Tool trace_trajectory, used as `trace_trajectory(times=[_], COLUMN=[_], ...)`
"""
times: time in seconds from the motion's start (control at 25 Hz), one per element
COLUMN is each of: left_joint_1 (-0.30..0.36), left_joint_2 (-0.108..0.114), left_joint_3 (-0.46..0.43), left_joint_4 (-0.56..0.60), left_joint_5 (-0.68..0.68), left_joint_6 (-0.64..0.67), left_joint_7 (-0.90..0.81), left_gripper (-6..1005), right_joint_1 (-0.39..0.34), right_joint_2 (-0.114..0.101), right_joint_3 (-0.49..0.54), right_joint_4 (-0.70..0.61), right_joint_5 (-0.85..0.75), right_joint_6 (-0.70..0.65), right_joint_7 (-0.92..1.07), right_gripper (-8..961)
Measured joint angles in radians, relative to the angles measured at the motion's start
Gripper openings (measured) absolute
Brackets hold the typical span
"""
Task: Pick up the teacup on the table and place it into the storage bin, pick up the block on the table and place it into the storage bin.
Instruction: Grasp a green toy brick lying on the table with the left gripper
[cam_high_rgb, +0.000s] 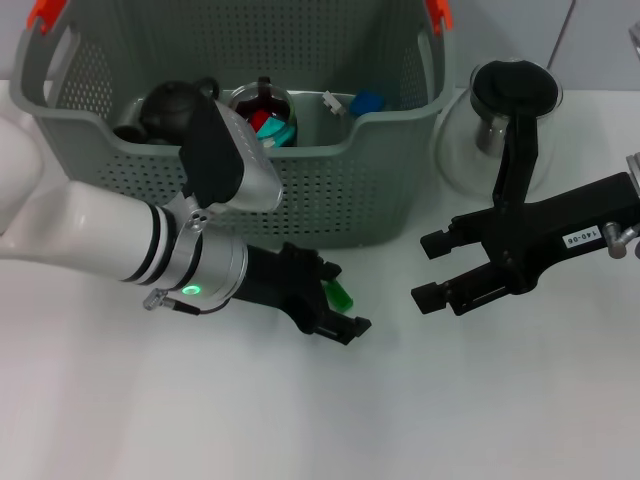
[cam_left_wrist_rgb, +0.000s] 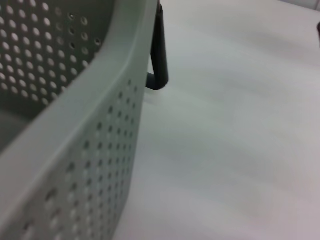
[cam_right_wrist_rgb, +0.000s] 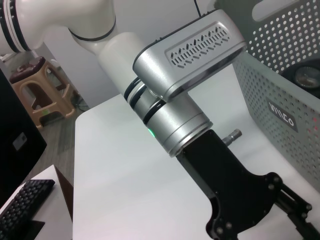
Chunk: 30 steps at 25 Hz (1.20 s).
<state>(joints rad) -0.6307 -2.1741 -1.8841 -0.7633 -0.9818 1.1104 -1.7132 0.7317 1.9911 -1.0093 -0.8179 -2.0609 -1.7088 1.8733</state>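
Block (cam_high_rgb: 341, 293) – green, between left gripper's open fingers before storage bin (cam_high_rgb: 330, 190); right gripper (cam_high_rgb: 432, 268) spread wide, empty.

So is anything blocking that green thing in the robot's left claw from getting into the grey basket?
Only the storage bin's own front wall. The green block lies between the left gripper's open fingers on the table, just in front of that wall, so it must be lifted over the rim. Nothing else visible stands between them.

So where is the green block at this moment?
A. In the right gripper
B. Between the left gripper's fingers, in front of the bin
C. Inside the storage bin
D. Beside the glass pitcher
B: the green block sits in the left gripper, low in front of the storage bin.
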Motion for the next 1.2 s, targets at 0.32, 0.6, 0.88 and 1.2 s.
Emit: trace_trajectory(times=[0.32, 0.6, 0.88, 1.2], left_joint_1=[0.0, 0.0, 0.0, 0.0], left_joint_2=[0.002, 0.0, -0.001, -0.001], left_joint_3=[0.016, 0.052, 0.077, 0.093], left_joint_4=[-0.004, 0.001, 0.003, 0.003], left_joint_5=[-0.008, -0.008, -0.01, -0.011], left_joint_6=[-0.038, -0.064, -0.091, -0.097], left_joint_7=[-0.001, 0.001, 0.0, 0.001], left_gripper=[879, 878, 877, 876], right_joint_1=[0.0, 0.002, 0.004, 0.005], right_joint_2=[0.002, 0.002, 0.002, 0.002], right_joint_3=[0.0, 0.0, 0.0, 0.002], right_joint_4=[0.0, 0.0, 0.0, 0.0], right_joint_5=[0.003, 0.004, 0.004, 0.004], right_joint_6=[0.0, 0.006, 0.008, 0.008], right_joint_7=[0.0, -0.004, -0.008, -0.009], right_gripper=[944, 945, 945, 945])
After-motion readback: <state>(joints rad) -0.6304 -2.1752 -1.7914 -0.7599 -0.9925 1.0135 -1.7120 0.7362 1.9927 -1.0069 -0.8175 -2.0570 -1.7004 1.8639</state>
